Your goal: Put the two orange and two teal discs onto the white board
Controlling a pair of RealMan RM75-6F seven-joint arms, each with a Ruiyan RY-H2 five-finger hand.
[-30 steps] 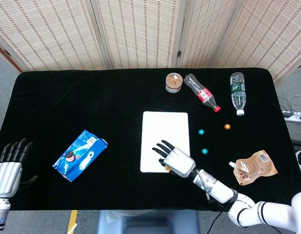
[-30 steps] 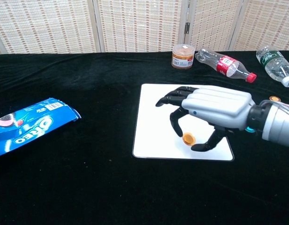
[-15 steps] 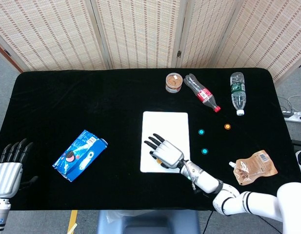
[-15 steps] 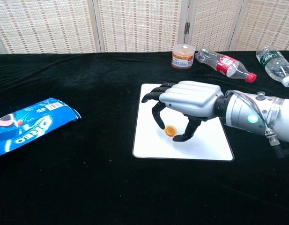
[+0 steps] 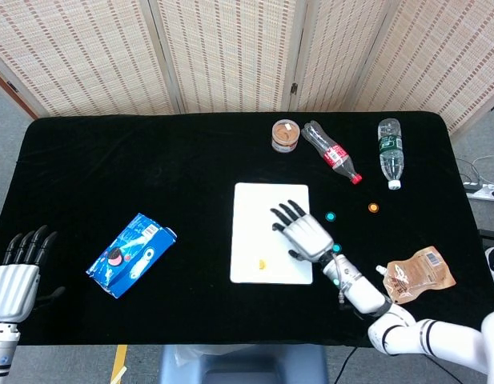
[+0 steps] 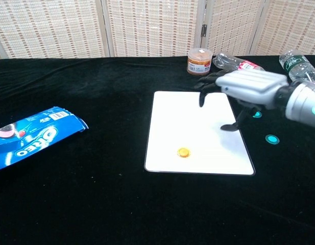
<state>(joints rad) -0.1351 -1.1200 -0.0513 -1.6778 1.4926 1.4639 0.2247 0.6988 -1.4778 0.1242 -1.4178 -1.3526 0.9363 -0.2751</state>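
Observation:
The white board (image 5: 259,216) (image 6: 183,117) lies mid-table. One orange disc (image 5: 263,262) (image 6: 183,152) rests on its near-left part, free of any hand. My right hand (image 5: 304,232) (image 6: 244,87) hovers over the board's right edge, fingers spread, holding nothing. Two teal discs (image 5: 331,216) (image 5: 336,248) lie on the black cloth just right of it; in the chest view one teal disc (image 6: 272,139) shows fully and the other (image 6: 257,114) peeks from behind the hand. The second orange disc (image 5: 373,208) sits farther right. My left hand (image 5: 13,276) stays at the table's near-left corner, empty.
A blue Oreo pack (image 5: 130,254) (image 6: 29,138) lies left of the board. At the back stand a small jar (image 5: 286,135) (image 6: 199,61), a red-label bottle (image 5: 333,154) and a water bottle (image 5: 390,152), both lying down. A brown pouch (image 5: 419,276) lies near right.
My right hand let go of the orange disc on the board, then lifted and swung right and back toward the teal discs. The left hand stayed put.

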